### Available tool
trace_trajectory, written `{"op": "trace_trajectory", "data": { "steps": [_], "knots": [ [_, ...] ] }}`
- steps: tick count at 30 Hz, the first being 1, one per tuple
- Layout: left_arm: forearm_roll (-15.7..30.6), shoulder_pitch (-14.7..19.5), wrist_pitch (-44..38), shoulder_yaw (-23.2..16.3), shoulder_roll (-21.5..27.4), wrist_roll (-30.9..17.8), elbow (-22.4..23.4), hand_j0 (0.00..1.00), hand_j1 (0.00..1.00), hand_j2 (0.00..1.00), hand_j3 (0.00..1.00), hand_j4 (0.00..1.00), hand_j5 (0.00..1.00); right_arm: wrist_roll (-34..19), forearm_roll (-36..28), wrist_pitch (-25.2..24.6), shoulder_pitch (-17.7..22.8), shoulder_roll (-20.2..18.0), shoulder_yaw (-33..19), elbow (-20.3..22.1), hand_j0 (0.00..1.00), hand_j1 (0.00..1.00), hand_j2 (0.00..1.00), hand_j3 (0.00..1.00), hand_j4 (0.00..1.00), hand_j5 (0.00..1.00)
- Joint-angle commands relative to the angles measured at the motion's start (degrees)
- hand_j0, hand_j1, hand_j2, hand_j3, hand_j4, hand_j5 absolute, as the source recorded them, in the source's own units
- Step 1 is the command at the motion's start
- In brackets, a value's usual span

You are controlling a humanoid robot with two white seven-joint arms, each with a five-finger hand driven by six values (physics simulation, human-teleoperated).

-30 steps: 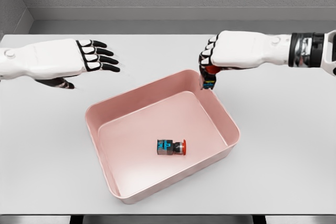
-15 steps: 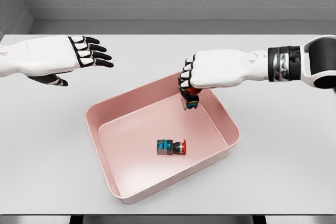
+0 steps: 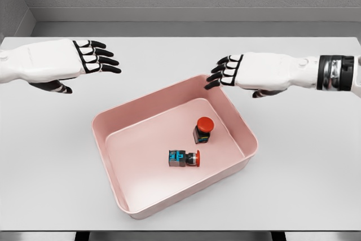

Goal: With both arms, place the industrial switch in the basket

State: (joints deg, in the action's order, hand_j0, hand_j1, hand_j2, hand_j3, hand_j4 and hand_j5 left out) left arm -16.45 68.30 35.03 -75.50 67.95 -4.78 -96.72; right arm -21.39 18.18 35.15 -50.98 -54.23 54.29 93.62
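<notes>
- My right hand (image 3: 243,70) hovers over the far right corner of the pink basket (image 3: 113,118), fingers stretched out flat and holding nothing.
- My left hand (image 3: 84,57) hangs over the bare white table (image 3: 45,156), well to the left of the basket and beyond its far rim; its fingers are spread too, thumb tucked under, nothing in the palm.
- Two industrial switches lie inside the basket, both on its floor and clear of the walls.
- The upright switch (image 3: 203,130) stands on its dark body with the red button cap facing up, in the right half of the basket, below and a little left of my right fingertips.
- The tipped switch (image 3: 184,158) lies on its side near the middle of the floor, red cap pointing right, blue markings on the dark body facing the camera. It is just beside the upright one but the two are apart, not touching.
- No further switch shows anywhere on the table that I can see.
- My judgement: the placing is done. Each hand is empty and both parts sit fully within the rim, so nothing looks left to pick up.
- What remains, as I read it, is only to draw both arms back from the basket without brushing its rim, since my right hand is close above that corner.
</notes>
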Motion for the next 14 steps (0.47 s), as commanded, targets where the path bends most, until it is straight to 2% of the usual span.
{"op": "trace_trajectory", "data": {
  "steps": [1,3,5,6,14],
  "knots": [
    [0.37,-0.01,-0.03,0.09,0.08,0.03,0.04,1.0,1.0,1.0,1.0,1.0,1.0,0.21,-2.01,-0.15,0.7,-4.21,-4.46,-3.71,1.0,1.0,1.0,1.0,1.0,1.0],
    [0.37,-0.01,-0.03,0.09,0.08,0.03,0.04,1.0,1.0,1.0,1.0,1.0,1.0,0.21,-2.19,-0.15,1.85,-6.06,-4.72,-6.61,1.0,1.0,1.0,1.0,1.0,1.0],
    [0.37,-0.1,-0.03,-0.18,-0.1,0.03,0.04,1.0,1.0,1.0,1.0,1.0,1.0,0.21,-2.89,-0.15,1.85,-6.32,-5.51,-8.63,1.0,1.0,1.0,1.0,1.0,1.0],
    [0.28,-0.1,-0.03,-0.26,-0.01,-0.06,0.04,1.0,1.0,1.0,1.0,1.0,1.0,0.21,-2.89,-0.15,1.85,-6.32,-6.92,-8.81,1.0,1.0,1.0,1.0,1.0,1.0],
    [0.37,-0.01,-0.03,0.26,0.08,-0.06,0.31,1.0,1.0,1.0,1.0,1.0,1.0,0.21,-3.07,-0.15,2.2,-6.06,-7.01,-8.9,1.0,1.0,1.0,1.0,1.0,1.0]
  ]
}}
